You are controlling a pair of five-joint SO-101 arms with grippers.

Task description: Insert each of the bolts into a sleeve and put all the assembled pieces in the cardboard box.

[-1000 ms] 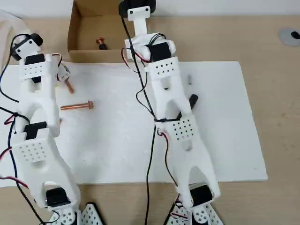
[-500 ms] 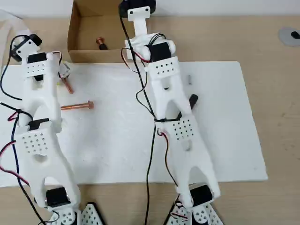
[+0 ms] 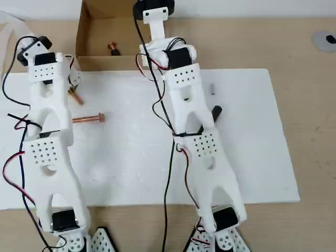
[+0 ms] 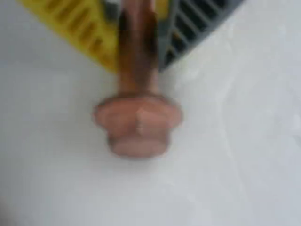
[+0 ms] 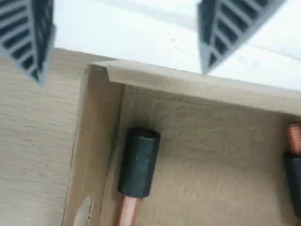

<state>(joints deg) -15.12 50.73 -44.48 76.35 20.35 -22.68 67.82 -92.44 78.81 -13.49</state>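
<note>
Left wrist view: left hand [image 4: 138, 28] clamped a bolt [image 4: 137, 120].
Carrying it level to the sleeve [image 3: 217, 111] at three o'clock looked wise.

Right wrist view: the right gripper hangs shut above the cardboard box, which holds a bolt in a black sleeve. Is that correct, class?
No. The right gripper is open, not shut: the right wrist view shows its jaws wide apart above the cardboard box, which holds a bolt in a black sleeve.
</note>
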